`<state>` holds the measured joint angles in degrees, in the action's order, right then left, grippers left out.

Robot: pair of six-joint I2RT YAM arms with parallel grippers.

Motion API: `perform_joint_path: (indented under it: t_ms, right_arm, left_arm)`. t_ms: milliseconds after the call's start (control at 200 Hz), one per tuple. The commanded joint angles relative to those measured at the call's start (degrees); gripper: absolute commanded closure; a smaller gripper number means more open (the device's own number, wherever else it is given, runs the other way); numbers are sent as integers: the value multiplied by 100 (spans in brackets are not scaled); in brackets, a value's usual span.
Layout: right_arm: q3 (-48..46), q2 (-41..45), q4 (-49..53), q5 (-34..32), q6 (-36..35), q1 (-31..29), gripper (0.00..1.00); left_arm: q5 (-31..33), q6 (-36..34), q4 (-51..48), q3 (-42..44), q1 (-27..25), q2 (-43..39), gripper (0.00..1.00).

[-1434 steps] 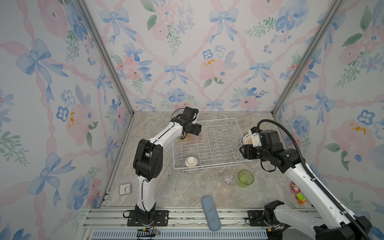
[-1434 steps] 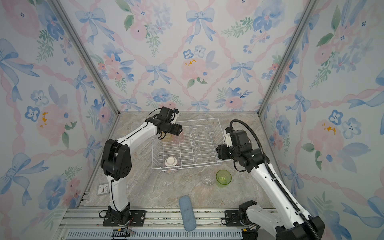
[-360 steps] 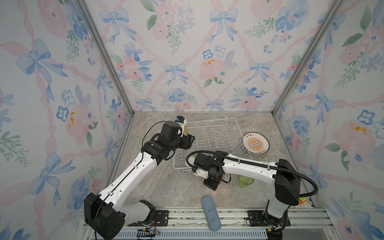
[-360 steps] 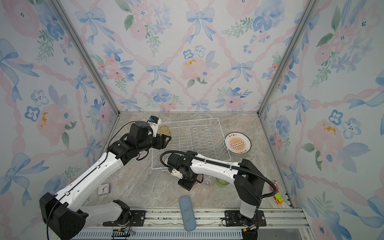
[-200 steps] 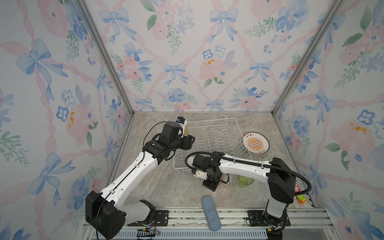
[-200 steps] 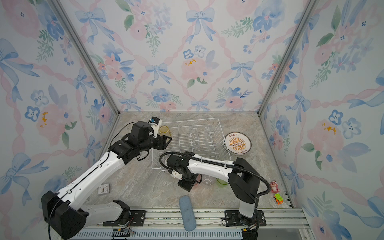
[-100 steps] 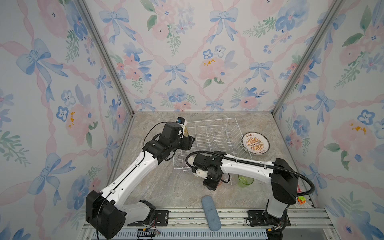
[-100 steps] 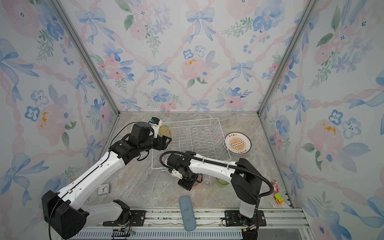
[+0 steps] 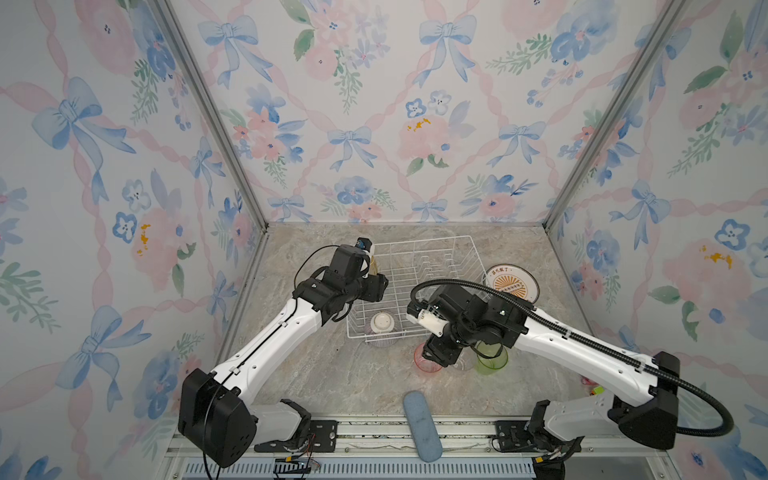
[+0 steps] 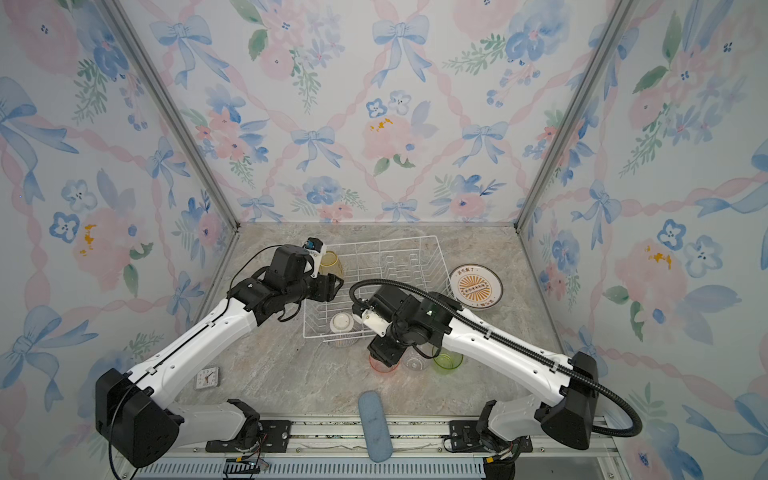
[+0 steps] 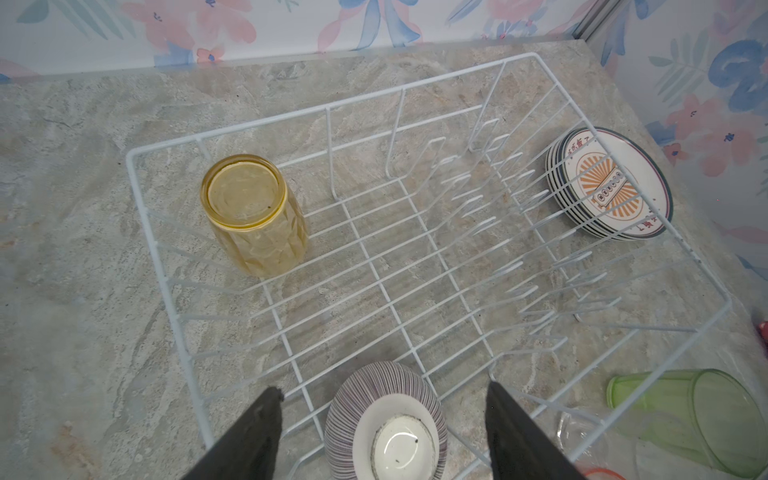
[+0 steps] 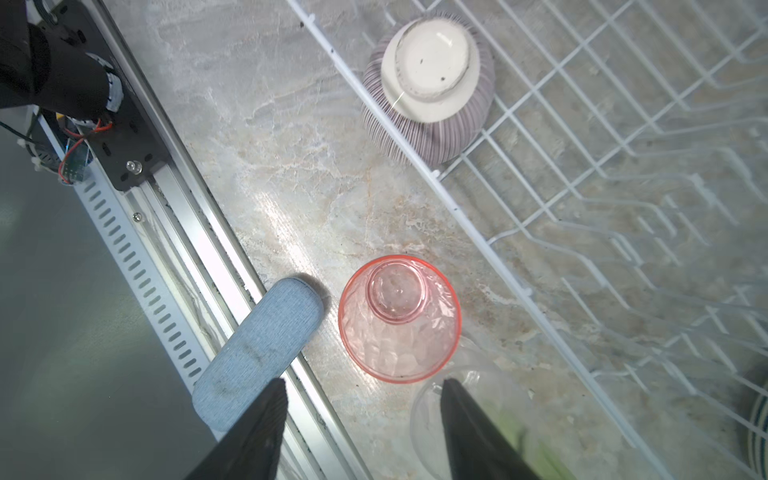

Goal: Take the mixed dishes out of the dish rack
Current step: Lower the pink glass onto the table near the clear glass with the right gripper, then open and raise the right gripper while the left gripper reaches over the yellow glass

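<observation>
**Top views.** The left arm rises from the lower left of the frame to the left rim of the dish rack [image 9: 419, 266]. The left gripper [image 9: 379, 286] hangs over that rim, jaws wide and empty. The yellow tumbler [image 10: 330, 261] is just above it in frame, and the striped bowl [image 9: 382, 323] is below it, apart. The right arm bends in from the lower right. The right gripper [image 10: 384, 353] points down over the pink tumbler [image 10: 379, 369], which stands on the table [image 9: 332, 374] below the rack, beside the clear tumbler [image 10: 415, 364] and green tumbler [image 10: 446, 360]. The plates [image 9: 512, 283] lie stacked right of the rack.

**Left wrist view.** The jaws spread wide at the lower edge. The upturned bowl [image 11: 386, 424] shows between them in frame, and the inverted yellow tumbler [image 11: 253, 216] stands at centre left, inside the rack.

**Right wrist view.** The jaws are parted and grip nothing. The pink tumbler [image 12: 399, 320] stands mouth-up at lower centre, just beyond the tips. The blue-grey pad [image 12: 257, 345] lies at lower left.
</observation>
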<state>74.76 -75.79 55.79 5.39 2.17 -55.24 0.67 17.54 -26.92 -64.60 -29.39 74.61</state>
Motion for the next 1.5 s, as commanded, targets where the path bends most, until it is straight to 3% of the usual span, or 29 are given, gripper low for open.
perform_joint_path:
  t_ms: [0, 140, 335, 605, 1055, 1495]
  right_arm:
    - [-327, 611, -490, 290, 275, 513, 34]
    - [-752, 1215, -962, 529, 529, 1176, 31]
    - [-954, 1449, -1203, 608, 647, 1603, 30]
    - [-1040, 1443, -1422, 648, 688, 1775, 30]
    - [-1206, 1452, -1483, 830, 551, 2076, 29]
    - [-1342, 1329, -1610, 1041, 497, 2368, 29]
  left_arm:
    - [127, -125, 1, 49, 63, 161, 28]
    - [140, -249, 11, -95, 130, 339, 27]
    - [100, -413, 30, -535, 382, 869, 25]
    - [-117, -488, 42, -1251, 611, 1864, 17]
    - [476, -462, 40, -2121, 829, 3127, 16]
    - [867, -599, 30, -2577, 866, 3817, 16]
